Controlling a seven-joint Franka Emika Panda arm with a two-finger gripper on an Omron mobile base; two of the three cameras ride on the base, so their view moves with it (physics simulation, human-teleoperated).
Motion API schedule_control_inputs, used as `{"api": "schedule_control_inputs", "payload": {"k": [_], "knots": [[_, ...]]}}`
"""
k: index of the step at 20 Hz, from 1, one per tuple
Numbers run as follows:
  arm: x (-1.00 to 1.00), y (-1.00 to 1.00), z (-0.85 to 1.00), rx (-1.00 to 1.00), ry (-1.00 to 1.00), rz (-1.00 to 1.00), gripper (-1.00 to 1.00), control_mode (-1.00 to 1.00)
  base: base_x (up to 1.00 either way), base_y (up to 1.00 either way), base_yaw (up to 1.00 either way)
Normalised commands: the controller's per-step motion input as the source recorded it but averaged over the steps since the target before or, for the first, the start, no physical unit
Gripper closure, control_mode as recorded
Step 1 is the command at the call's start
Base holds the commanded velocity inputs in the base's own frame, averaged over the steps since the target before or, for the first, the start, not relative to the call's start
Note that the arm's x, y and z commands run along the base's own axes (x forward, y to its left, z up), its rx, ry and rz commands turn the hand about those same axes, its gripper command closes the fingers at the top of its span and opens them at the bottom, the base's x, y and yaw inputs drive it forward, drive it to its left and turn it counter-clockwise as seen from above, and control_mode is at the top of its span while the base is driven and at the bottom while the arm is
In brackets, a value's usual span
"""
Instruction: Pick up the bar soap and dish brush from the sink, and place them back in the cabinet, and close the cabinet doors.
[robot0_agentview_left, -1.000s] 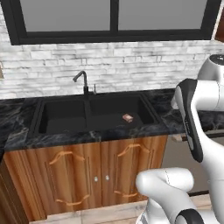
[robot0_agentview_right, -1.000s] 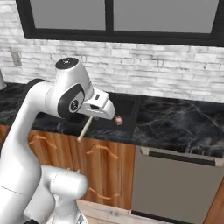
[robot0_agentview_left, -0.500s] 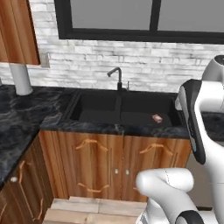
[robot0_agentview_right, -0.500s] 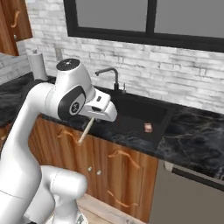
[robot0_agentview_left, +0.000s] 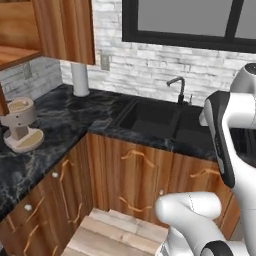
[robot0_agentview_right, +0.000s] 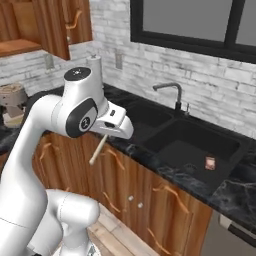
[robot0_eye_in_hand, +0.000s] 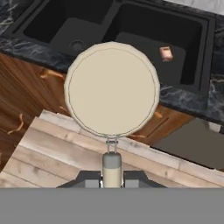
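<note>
My gripper (robot0_eye_in_hand: 111, 176) is shut on the handle of the dish brush (robot0_eye_in_hand: 112, 89), whose round cream head faces the hand camera. In the right base view the hand (robot0_agentview_right: 113, 127) hangs in front of the counter with the brush's pale handle (robot0_agentview_right: 98, 150) sticking down and left below it. The bar soap (robot0_agentview_right: 210, 162) lies in the right basin of the black sink (robot0_agentview_right: 176, 131), also seen as a small pinkish block (robot0_eye_in_hand: 166, 53). The reddish-brown cabinet (robot0_agentview_left: 17, 52) stands open at the upper left, its shelf showing, with a door (robot0_agentview_left: 65, 29) swung out.
A paper towel roll (robot0_agentview_left: 80, 79) stands on the dark counter left of the sink (robot0_agentview_left: 151, 118). A coffee machine (robot0_agentview_left: 19, 126) sits on the left counter run. The black faucet (robot0_agentview_left: 178, 86) rises behind the basins. Wooden lower cabinets (robot0_agentview_left: 145, 175) front the counter.
The base has driven and turned left, so the sink slides right in both views and the open wall cabinet and corner counter come in. The brush stays gripped.
</note>
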Motion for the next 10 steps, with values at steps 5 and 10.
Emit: {"api": "schedule_control_inputs", "payload": {"k": [5, 10], "knots": [[0.00, 0.00, 0.00, 0.00, 0.00, 0.00, 1.00, 1.00, 0.00, -0.26, 0.41], [0.00, 0.00, 0.00, 0.00, 0.00, 0.00, 1.00, 1.00, 0.00, -0.28, 0.41]]}}
